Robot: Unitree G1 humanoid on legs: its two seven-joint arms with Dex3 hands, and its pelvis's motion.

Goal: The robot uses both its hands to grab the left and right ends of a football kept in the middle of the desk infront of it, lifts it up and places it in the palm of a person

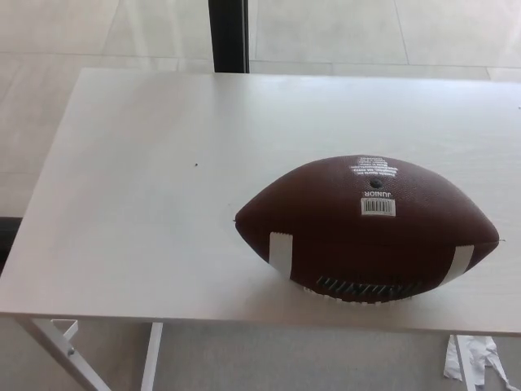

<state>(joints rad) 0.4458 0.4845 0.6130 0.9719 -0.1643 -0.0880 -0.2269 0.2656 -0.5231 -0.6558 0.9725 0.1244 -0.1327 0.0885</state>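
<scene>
I'm seeing the football (366,230) lying lengthwise on the table (146,187), near the front edge and right of centre, both ends left free for grasping. Neither hand is showing, so I cannot tell their state. No person's palm is showing either.

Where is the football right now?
In the head view, the football lies on the white desk, toward the right side and close to the near edge, with its long ends pointing left and right. No robot hand shows.
</scene>
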